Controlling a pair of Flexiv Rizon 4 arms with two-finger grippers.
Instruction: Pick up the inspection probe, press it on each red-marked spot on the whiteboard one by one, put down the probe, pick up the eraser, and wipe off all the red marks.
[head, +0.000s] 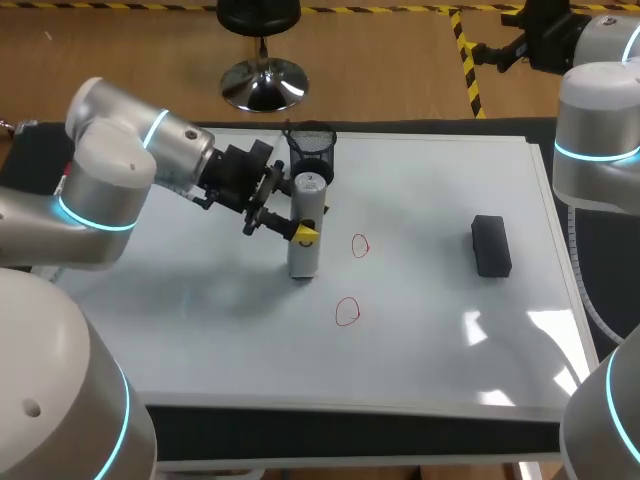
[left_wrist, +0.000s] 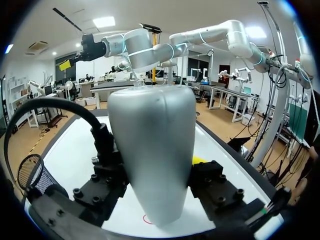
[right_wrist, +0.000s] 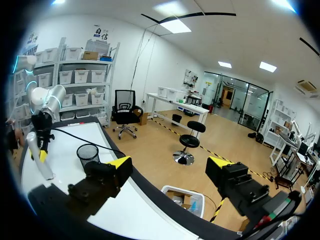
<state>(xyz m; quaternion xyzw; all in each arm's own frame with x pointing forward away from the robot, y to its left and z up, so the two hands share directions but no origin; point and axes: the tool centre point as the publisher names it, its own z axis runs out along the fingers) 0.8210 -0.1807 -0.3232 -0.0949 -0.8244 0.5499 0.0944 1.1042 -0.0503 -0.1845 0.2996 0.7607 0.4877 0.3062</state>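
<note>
Pinching the probe (head: 304, 250) with the left gripper (head: 296, 228), one finger on each side, about mid-height. Held upright over the whiteboard (head: 200, 330), just left of the far red mark (head: 360, 245), with the near red mark (head: 347, 312) closer in and slightly right of the base.

Probably rigid and fairly light, judging by the smooth silvery shell. Likely slippery too, and straight-sided, so apt to slide up through a loose pinch when pressed down. Best gripped as now, squarely across the middle, keeping the axis vertical for each press.

Farther out: a mesh cup (head: 311, 150) just behind the probe near the far edge. Well apart to the right, the eraser (head: 491, 245), lying flat. Looks blocky and firm, easiest taken across its narrow sides.

Right gripper (right_wrist: 170, 167) spread wide, holding nothing, hanging over the board's edge and pointing out past it.

Hard to tell whether the probe's end touches the board or hovers just above it. Only a sliver of red showing under the probe in the left wrist view, and no saying which mark. One yellow tip visible there, the other hidden behind the probe's body. Right gripper in sight at the top right of the head view, that arm's bulk cut off at the right.
</note>
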